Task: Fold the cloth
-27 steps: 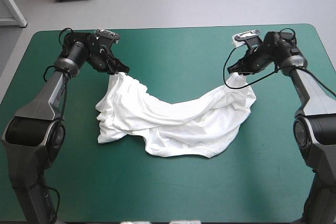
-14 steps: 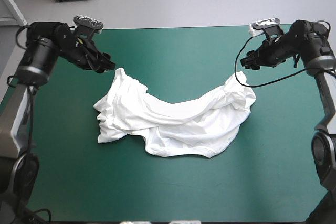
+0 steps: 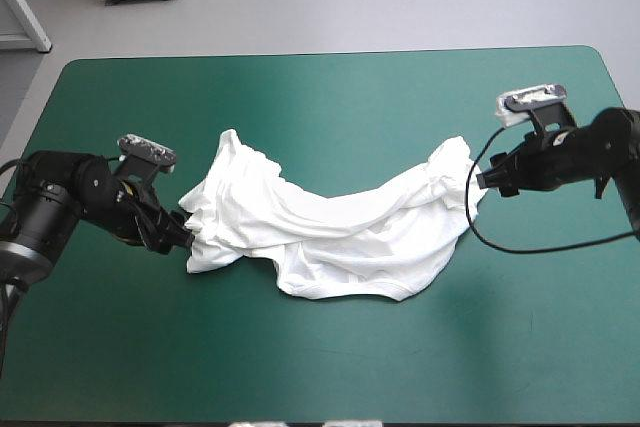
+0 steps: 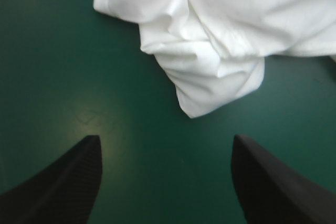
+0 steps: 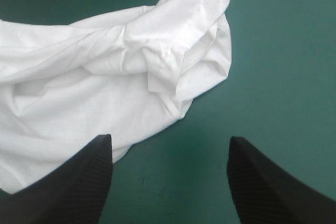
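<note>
Midway across the teal-green table (image 3: 330, 97), the high view shows the crumpled T-shirt (image 3: 340, 227), the left gripper (image 3: 183, 237) at its left end, the right gripper (image 3: 488, 177) beside its right. Left wrist view: fingers (image 4: 68, 182) spread, T-shirt just ahead. Right wrist view: likewise spread.

left arm (image 3: 55, 215): enters from the left side, held low, forearm running inward toward the centre.
left wrist (image 3: 125, 205): turned so the gripper points inward and slightly toward the near side.
left gripper (image 3: 184, 238): spread, holding nothing.
left fingers (image 4: 68, 182): two black fins standing wide apart, the gap between them bare.
right arm (image 3: 610, 142): enters from the right side; only its forward part is in the high view.
right wrist (image 3: 550, 157): angled steeply down, aimed inward.
right gripper (image 3: 487, 179): spread, holding nothing.
right fingers (image 5: 79, 182): black, wide apart, nothing between them.
spacing: the two grippers face each other, well apart; the left one sits nearer the near side.
</note>
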`<action>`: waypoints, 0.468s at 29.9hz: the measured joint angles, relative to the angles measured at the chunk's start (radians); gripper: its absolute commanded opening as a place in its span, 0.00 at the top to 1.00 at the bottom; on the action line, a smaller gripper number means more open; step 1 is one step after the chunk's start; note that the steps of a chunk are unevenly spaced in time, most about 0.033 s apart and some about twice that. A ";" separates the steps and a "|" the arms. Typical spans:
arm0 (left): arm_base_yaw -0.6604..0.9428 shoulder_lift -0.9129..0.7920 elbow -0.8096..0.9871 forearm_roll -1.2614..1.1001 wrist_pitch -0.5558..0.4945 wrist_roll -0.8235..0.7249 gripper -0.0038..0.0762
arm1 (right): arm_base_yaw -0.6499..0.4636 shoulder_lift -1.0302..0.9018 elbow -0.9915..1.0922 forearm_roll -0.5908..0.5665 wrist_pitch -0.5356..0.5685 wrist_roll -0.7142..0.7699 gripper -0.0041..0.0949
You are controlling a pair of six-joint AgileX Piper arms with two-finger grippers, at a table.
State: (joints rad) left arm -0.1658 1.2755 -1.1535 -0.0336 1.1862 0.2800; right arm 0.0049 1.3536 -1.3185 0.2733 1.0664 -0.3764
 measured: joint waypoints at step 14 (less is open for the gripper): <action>0.000 0.147 0.158 -0.038 -0.164 0.038 0.32 | 0.000 -0.121 0.136 -0.019 -0.025 0.017 0.38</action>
State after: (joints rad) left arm -0.1658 1.4228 -0.9950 -0.0720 1.0223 0.3177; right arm 0.0049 1.2328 -1.1823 0.2539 1.0411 -0.3593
